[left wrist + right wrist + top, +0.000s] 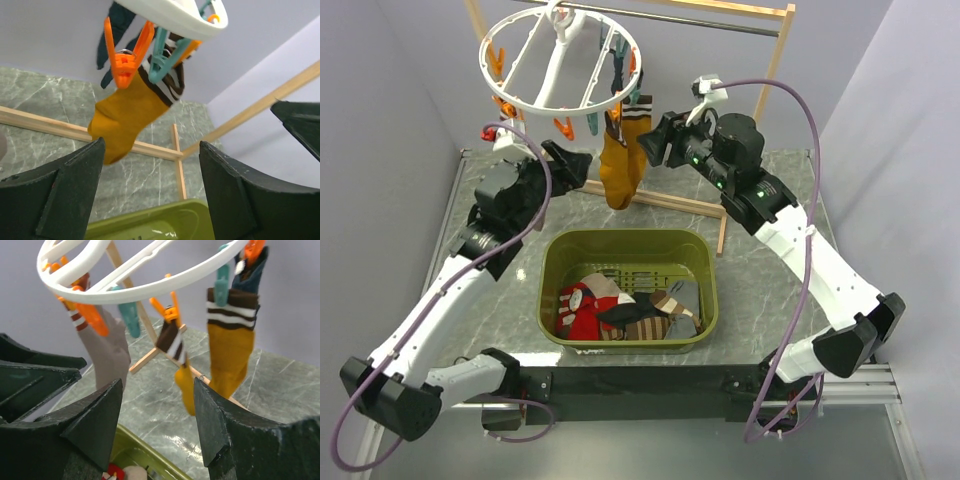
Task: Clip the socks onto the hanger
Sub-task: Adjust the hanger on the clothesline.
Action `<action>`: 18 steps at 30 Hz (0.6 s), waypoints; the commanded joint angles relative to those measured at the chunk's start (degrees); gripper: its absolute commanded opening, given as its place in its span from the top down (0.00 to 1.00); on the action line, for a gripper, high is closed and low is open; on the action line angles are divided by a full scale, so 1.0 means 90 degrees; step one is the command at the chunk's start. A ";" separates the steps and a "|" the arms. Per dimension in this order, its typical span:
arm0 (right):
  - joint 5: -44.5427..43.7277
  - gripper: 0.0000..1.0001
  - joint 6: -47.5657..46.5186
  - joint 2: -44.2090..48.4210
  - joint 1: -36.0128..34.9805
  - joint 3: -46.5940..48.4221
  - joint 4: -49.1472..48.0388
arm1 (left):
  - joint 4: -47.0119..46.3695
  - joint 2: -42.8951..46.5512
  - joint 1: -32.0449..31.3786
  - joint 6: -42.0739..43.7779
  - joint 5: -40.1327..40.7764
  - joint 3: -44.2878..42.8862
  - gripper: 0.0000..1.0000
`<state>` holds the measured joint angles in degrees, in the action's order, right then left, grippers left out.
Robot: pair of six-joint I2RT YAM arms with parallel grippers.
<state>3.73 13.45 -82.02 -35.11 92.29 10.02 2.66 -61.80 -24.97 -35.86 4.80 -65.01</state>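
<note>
The white ring hanger (560, 60) hangs from the rack rod, with orange and teal clips below it. Two mustard socks with brown-striped cuffs (620, 165) hang clipped to it. In the right wrist view a grey-taupe sock (107, 347) and a navy sock (252, 270) also hang clipped. A red sock (582, 310), a brown-tan striped sock (655, 312) and a grey one (685, 295) lie in the green basket (620, 236). My left gripper (575, 165) is open and empty just left of the mustard socks (127, 117). My right gripper (655, 140) is open and empty just to their right (230, 350).
The wooden-framed rack (760, 60) with its metal rod stands at the back, and its base bars lie on the marble table behind the basket. Grey walls close in on the left, back and right. An empty orange clip (92, 317) and a teal clip (131, 322) dangle from the ring.
</note>
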 commanded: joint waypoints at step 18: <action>-0.0260 0.35 0.0078 -0.0389 -0.0044 0.0585 -0.0459 | 0.0134 -0.0916 0.0654 0.0273 0.0211 -0.1526 0.24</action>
<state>0.10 14.87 -85.80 -35.14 94.56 9.04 4.16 -69.87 -21.54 -34.89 10.85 -76.51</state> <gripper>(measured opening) 0.649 0.769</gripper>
